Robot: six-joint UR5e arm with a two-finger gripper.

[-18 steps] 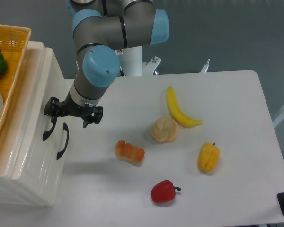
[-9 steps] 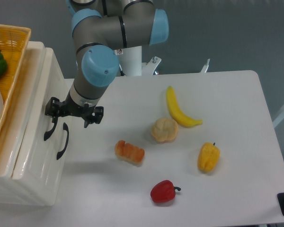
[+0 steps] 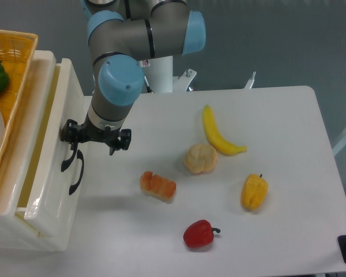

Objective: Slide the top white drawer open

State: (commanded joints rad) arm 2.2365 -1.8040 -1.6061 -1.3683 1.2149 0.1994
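Here we see the gripper (image 3: 75, 140) open at the black handle (image 3: 69, 160) of the top white drawer (image 3: 49, 150), which stands partly open.

Gripper (image 3: 75, 140) at black handle (image 3: 68, 160) of top white drawer (image 3: 46, 144), drawer partly out. Banana (image 3: 218, 134), bread roll (image 3: 200, 158), red pepper (image 3: 199, 234) on table (image 3: 288, 115).

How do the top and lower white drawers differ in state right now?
The top white drawer is pulled partly out, a gap showing behind its front; the lower drawer sits closed. The gripper is at the top drawer's handle; the lower handle is untouched. Both are glossy cream-white with black curved handles.
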